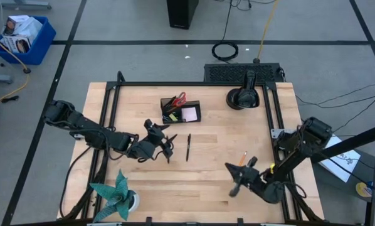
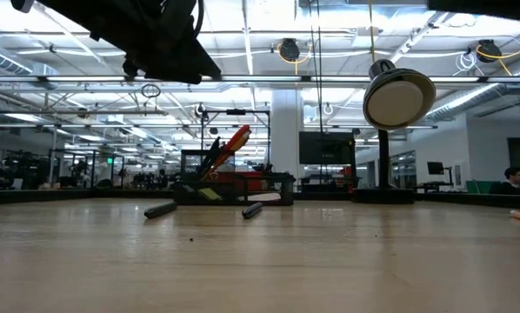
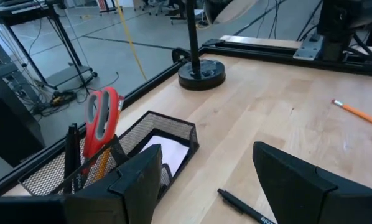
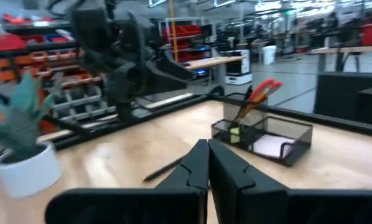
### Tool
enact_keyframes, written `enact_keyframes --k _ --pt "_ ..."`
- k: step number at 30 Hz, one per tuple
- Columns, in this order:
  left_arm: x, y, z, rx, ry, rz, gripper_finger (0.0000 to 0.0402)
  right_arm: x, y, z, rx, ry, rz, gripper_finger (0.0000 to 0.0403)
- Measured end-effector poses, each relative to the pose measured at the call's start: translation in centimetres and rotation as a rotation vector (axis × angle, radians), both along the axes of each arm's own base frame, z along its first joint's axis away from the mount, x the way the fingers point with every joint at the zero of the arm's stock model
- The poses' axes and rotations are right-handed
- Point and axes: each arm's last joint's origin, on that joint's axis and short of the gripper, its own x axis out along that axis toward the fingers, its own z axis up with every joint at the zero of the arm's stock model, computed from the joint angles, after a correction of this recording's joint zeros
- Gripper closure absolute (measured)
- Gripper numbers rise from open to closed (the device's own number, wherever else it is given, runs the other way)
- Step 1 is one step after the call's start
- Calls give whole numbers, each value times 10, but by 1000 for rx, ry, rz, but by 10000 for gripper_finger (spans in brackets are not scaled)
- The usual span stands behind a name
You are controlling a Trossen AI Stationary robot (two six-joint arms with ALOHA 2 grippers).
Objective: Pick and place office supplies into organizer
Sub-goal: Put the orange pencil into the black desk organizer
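Note:
The black mesh organizer [image 1: 180, 110] stands at the table's far middle, with red-handled scissors [image 3: 102, 118] upright in its cup section and a pale sticky-note pad [image 1: 189, 113] in its tray. A black pen [image 1: 188, 147] lies flat on the wood in front of it, and an orange pencil [image 1: 242, 157] lies to the right. My left gripper [image 1: 170, 144] hovers open just left of the pen, pointing past the organizer [image 3: 111, 162] with nothing between its fingers. My right gripper [image 1: 234, 185] is shut and empty near the front right, raised off the table.
A round black base with an upright post [image 1: 243, 95] stands at the far right. A teal paper plant in a white pot [image 1: 117, 196] sits at the near left corner. A black frame [image 1: 112, 88] rims the table. Bare wood lies between the pen and the pencil.

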Motion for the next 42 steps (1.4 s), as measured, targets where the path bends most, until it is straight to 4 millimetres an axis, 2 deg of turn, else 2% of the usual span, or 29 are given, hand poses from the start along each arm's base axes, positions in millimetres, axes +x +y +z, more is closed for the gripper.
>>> enact_keyframes --k 5,10,13,17,19,22,27,33,38,42 --pt "1 1 0 15 7 0 144 16 -14 -3 -36 27 -71 403" --pt "1 4 0 20 12 8 144 18 -17 -4 -117 89 -82 403" --pt "1 3 0 11 9 -1 144 18 -16 -10 -192 149 -27 403" --pt "4 5 3 9 -16 -11 144 18 -13 -11 -201 159 61 403" --pt "5 6 6 19 -37 -13 144 19 -12 -8 -171 132 67 403" --pt "7 5 9 37 -44 -51 144 14 -6 1 -272 174 192 403" --pt "9 1 9 16 -17 -212 144 -1 -7 31 -233 123 330 403" --pt "10 -2 9 -6 -7 -301 144 -18 -31 50 -55 197 511 403" --pt "10 0 9 29 13 -311 144 -21 -62 61 143 329 620 403" --pt "12 5 9 64 31 -306 144 -20 -84 78 168 423 681 403"
